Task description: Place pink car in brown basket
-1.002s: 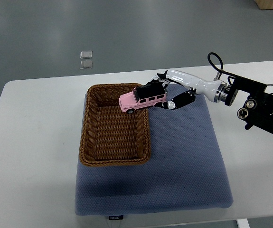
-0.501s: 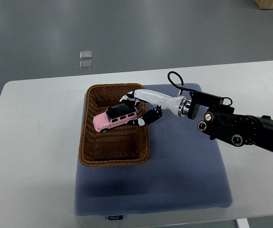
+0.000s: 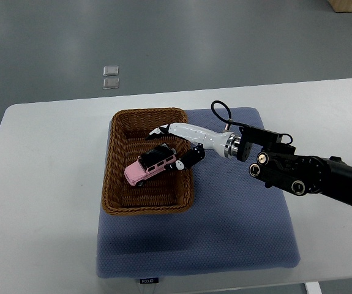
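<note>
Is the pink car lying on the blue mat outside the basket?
No. The pink car sits inside the brown basket, within its woven walls, with the right robot hand at its rear end.

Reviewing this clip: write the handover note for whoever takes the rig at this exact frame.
Right hand: reaching over the basket, fingers around the pink car; they are opening to release it.
Left hand: out of view.
Car: inside the basket, tilted, at or near the bottom.
Basket: on the blue mat on the table.
Done: car carried into the basket.
Left: confirm release, withdraw the right hand.
</note>
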Controlling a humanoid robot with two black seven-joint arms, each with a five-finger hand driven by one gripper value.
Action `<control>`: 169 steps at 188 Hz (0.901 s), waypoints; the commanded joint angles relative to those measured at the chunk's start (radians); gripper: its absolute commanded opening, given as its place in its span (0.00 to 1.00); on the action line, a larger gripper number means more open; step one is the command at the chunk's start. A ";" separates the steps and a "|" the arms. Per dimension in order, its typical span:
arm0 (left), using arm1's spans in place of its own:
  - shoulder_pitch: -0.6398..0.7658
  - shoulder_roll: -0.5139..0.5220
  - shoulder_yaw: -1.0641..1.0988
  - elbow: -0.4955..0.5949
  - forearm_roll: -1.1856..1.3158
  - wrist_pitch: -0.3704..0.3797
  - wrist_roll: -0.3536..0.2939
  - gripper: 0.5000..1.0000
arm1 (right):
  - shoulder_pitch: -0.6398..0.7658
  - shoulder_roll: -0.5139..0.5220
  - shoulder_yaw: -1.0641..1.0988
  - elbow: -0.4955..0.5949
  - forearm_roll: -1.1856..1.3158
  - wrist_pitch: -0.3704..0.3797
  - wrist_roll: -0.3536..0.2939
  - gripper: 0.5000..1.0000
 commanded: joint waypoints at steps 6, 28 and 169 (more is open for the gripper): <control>-0.001 0.000 0.000 0.001 0.000 0.000 0.000 1.00 | 0.002 0.000 0.007 0.000 0.003 0.000 0.000 0.79; -0.001 0.000 0.000 0.001 0.000 0.000 0.000 1.00 | 0.006 -0.008 0.022 0.001 0.021 0.000 0.000 0.79; -0.001 0.000 0.000 0.001 0.000 0.000 0.000 1.00 | -0.264 0.014 0.685 -0.055 1.058 0.143 0.035 0.83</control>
